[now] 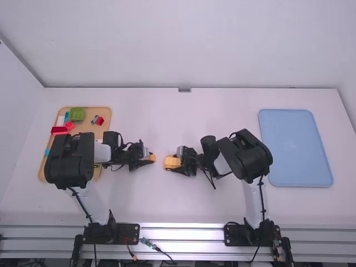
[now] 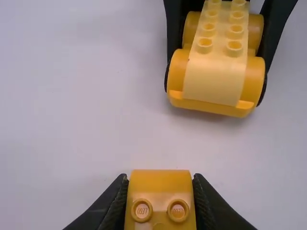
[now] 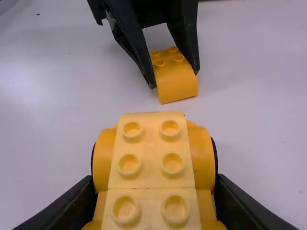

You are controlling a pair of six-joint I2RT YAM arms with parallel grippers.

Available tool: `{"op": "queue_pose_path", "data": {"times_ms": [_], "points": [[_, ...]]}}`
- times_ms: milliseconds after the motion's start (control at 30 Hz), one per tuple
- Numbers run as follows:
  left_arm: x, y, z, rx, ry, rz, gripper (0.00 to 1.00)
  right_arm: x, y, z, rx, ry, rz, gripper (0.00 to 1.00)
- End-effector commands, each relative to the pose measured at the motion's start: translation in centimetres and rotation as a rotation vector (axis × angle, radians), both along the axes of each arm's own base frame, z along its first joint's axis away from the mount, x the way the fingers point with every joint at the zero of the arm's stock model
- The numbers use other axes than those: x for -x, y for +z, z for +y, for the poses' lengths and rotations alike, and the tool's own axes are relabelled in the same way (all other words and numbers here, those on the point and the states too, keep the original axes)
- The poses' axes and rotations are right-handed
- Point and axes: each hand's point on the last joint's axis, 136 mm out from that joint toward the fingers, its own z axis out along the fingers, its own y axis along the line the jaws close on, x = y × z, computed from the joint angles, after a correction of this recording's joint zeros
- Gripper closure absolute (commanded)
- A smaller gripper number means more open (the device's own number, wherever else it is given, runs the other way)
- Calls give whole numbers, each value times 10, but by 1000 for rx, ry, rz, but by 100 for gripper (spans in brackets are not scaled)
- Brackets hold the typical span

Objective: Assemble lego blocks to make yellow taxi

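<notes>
Pale walls behind and beside white table.

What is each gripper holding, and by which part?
The left gripper holds a small yellow studded plastic block by opposite sides; the right gripper, a larger yellow studded plastic assembly, by its long sides.

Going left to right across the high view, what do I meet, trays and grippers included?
Wooden tray, left gripper, small yellow block, yellow wheeled base, right gripper, blue tray.

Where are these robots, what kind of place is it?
Probably a robot workshop or lab: two robot arms fixed to a metal rail, a white table, and a wooden tray of toy blocks.
</notes>
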Motion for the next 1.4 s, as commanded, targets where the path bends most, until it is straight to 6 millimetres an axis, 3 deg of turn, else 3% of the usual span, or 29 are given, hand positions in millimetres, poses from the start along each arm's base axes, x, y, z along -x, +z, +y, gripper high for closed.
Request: {"op": "queue_pose_path", "data": {"times_ms": [0,300,400,600,733,867,1133,1367], "points": [[8,-6,0,10,4,36,69,4,-6,-2,2,4,23,54],[5,-4,0,11,5,41,83,3,-5,-2,-2,-3,35,55],[-5,1,1,32,49,91,69,2,-4,-2,-2,-7,36,54],[-28,18,2,95,127,180,66,-1,-5,-5,-2,-17,38,54],[-28,29,-6,139,93,191,69,0,-5,-5,-1,-13,30,53],[-28,36,-12,130,70,198,89,-3,-4,-6,-2,-19,29,54],[-8,64,-33,108,-59,122,92,-11,-15,-8,59,14,43,54],[-2,60,-52,117,-86,106,92,-7,-22,-10,96,71,-2,57]]}}
